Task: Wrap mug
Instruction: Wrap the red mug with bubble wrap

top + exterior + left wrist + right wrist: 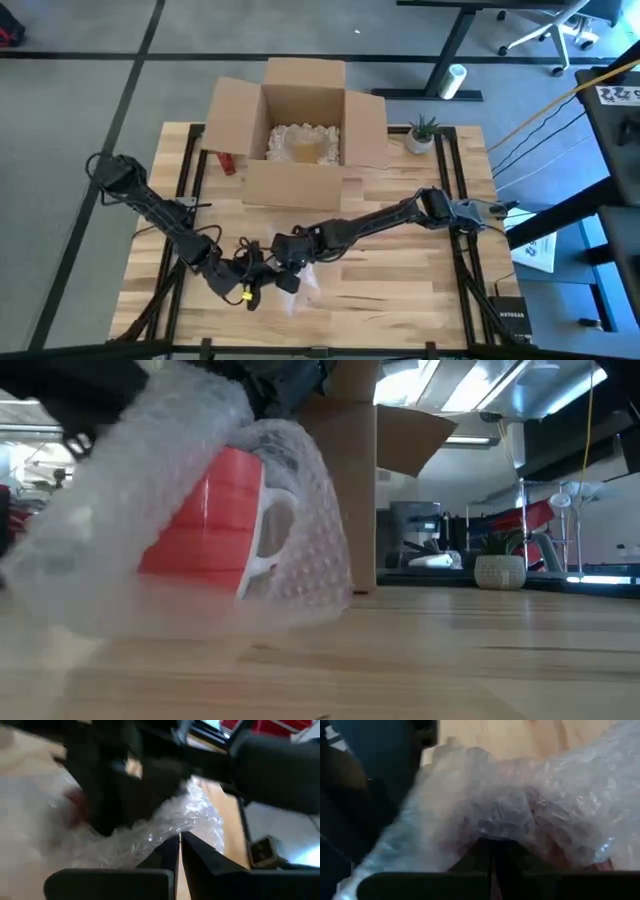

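Low view: red mug (205, 520) with white handle, tilted on the counter (450, 650), draped in bubble wrap (120, 480). High view: open cardboard box (298, 128) holding crumpled packing paper (300, 142). Left tool (179, 847) pinched narrow on the wrap; right tool (494, 851) likewise closed on wrap at the mug.

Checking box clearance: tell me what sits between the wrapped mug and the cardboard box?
Bare wooden table in the high view, between the wrapped mug and cardboard box.
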Tool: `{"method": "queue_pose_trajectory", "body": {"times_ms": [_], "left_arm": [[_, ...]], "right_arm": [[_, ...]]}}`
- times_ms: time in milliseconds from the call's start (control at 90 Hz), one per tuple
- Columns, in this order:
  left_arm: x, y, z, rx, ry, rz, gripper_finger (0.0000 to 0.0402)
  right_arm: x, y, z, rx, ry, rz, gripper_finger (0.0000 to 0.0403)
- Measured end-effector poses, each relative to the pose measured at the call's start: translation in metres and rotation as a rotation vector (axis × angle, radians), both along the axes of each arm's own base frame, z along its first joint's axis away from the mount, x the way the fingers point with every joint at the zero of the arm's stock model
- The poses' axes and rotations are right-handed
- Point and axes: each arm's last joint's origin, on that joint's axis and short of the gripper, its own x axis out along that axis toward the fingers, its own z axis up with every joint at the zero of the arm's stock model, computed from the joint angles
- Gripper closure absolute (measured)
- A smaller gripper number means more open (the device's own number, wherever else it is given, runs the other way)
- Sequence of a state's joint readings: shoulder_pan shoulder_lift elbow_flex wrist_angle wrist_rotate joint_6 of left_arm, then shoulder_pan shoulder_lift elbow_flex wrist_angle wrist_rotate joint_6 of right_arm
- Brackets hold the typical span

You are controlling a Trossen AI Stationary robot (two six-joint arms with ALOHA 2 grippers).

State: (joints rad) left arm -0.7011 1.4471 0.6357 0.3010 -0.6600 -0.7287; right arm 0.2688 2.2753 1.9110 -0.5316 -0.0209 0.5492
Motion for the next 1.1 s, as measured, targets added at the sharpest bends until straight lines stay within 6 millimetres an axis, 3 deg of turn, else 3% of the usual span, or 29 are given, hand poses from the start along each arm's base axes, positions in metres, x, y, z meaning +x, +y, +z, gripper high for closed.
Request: {"method": "queue_pose_trajectory", "body": {"times_ms": [389, 489, 667, 822, 956, 1100], "left_arm": [[0.008, 0.014, -0.002, -0.005, 0.038, 0.048, 0.0401], [0.008, 0.016, -0.004, -0.010, 0.056, 0.061, 0.0401], [0.008, 0.018, -0.006, 0.006, 0.067, 0.072, 0.0401], [0.010, 0.021, -0.006, 0.005, 0.069, 0.080, 0.0401], [0.012, 0.024, -0.006, 0.014, 0.071, 0.087, 0.0401], [0.013, 0.027, -0.006, 0.013, 0.072, 0.095, 0.0401]], "right_arm": [[-0.007, 0.007, 0.003, 0.007, 0.064, 0.024, 0.0403], [-0.011, 0.006, 0.020, -0.043, 0.119, 0.016, 0.0403], [-0.019, 0.005, 0.068, -0.099, 0.129, -0.002, 0.0403], [-0.021, 0.011, 0.088, -0.153, 0.067, -0.007, 0.0403], [-0.023, 0.022, 0.090, -0.157, 0.042, 0.024, 0.0403], [-0.022, 0.023, 0.068, -0.179, 0.106, 0.031, 0.0403]]}}
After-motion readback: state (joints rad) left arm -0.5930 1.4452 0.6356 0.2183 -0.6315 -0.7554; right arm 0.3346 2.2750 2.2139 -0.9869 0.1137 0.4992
